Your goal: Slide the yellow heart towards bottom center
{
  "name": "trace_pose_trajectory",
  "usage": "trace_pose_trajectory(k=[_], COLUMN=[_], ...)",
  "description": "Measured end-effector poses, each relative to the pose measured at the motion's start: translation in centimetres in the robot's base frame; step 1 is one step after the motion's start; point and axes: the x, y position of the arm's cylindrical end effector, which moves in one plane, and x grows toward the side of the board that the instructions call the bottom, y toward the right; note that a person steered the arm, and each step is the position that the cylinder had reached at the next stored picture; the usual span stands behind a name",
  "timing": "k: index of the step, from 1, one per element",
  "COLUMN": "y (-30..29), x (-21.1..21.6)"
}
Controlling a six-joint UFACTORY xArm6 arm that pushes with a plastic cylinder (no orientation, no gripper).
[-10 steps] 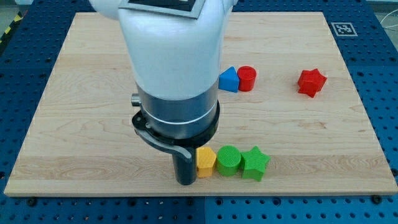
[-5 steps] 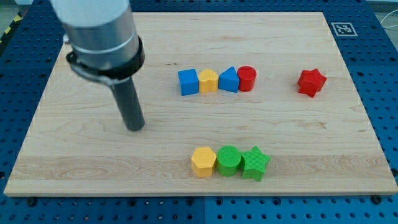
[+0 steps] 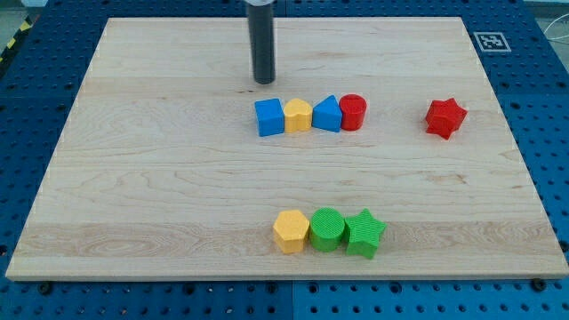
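My tip (image 3: 264, 82) sits just behind the blue cube (image 3: 269, 117); no jaws fitted. I should shift right behind the yellow heart (image 3: 298, 116), then push straight down.

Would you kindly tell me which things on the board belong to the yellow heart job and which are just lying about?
In the job:
- yellow heart
- my tip, just behind the blue cube, up-left of the heart

Just lying about:
- blue cube
- blue triangle
- red cylinder
- red star
- yellow hexagon
- green cylinder
- green star
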Motion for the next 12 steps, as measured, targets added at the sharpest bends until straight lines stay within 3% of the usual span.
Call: trace_pose_trajectory(k=[7, 9, 12], y=[4.0, 8.3, 5.5], x=[11.9, 12.6, 17.6])
